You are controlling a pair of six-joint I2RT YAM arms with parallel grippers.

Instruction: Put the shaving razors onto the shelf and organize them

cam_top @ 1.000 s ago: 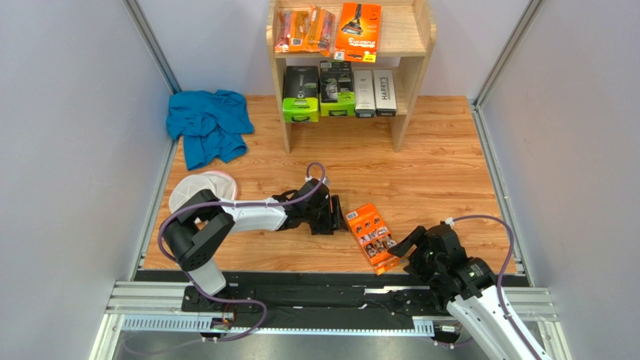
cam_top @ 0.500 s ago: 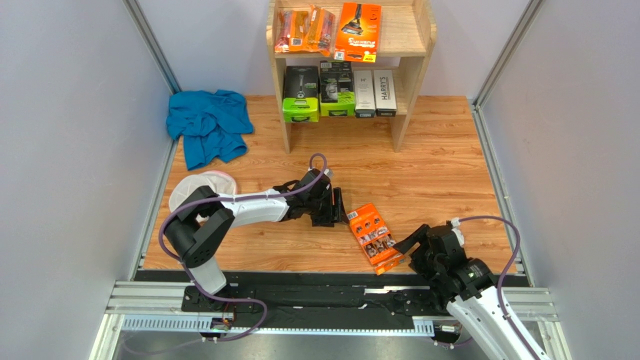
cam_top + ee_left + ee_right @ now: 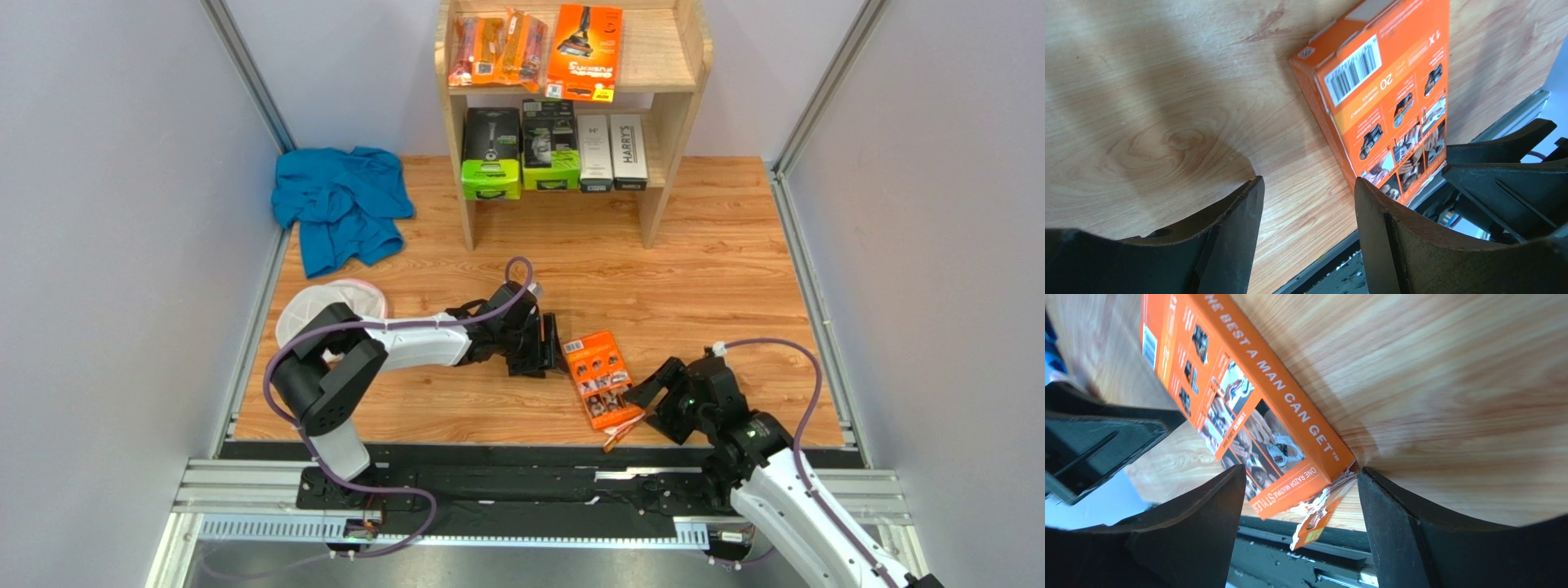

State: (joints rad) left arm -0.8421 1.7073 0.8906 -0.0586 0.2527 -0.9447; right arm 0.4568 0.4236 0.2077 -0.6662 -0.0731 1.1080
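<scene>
Facing a wood-grain bench (image 3: 736, 270) between grey walls (image 3: 123, 245). Noting shelf (image 3: 694, 49) far centre, carrying packs (image 3: 584, 49) on both tiers; blue cloth (image 3: 344, 202) far left, white discs (image 3: 307, 316) left. Finding orange box (image 3: 599, 377) lying flat near centre, between left jaws and right jaws, both gaping, gripping nothing.

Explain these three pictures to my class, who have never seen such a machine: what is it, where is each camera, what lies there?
Two robot arms are bolted at the near edge of the table, each ending in a two-fingered hand. The wide picture looks down from above; the other two come from wrist cameras. The left hand and right hand are open either side of an orange box, holding nothing. Other razor packs sit on the shelf; a blue cloth lies left of it.
</scene>
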